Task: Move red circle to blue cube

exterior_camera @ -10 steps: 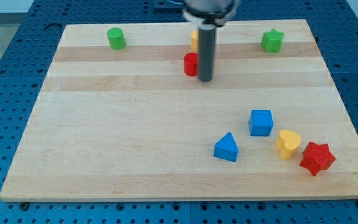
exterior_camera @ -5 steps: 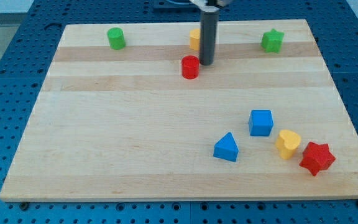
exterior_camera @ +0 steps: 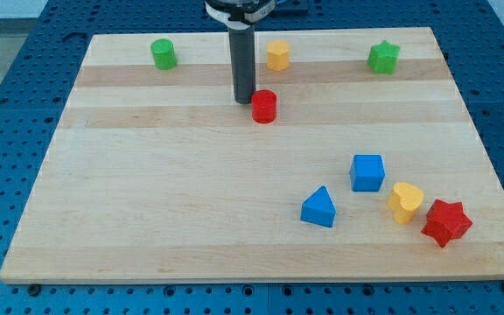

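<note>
The red circle (exterior_camera: 264, 106), a short red cylinder, stands on the wooden board (exterior_camera: 164, 192) a little above the view's middle. My tip (exterior_camera: 244, 101) touches or nearly touches its upper left side. The blue cube (exterior_camera: 367, 172) sits toward the view's lower right, well apart from the red circle.
A blue triangular block (exterior_camera: 319, 208), a yellow heart-like block (exterior_camera: 405, 202) and a red star (exterior_camera: 445, 222) lie around the blue cube. Along the view's top stand a green cylinder (exterior_camera: 163, 54), a yellow block (exterior_camera: 277, 54) and a green star (exterior_camera: 383, 58).
My tip moved from the red circle's right side, up around it, to its upper left. The red circle slid slightly down the view.
</note>
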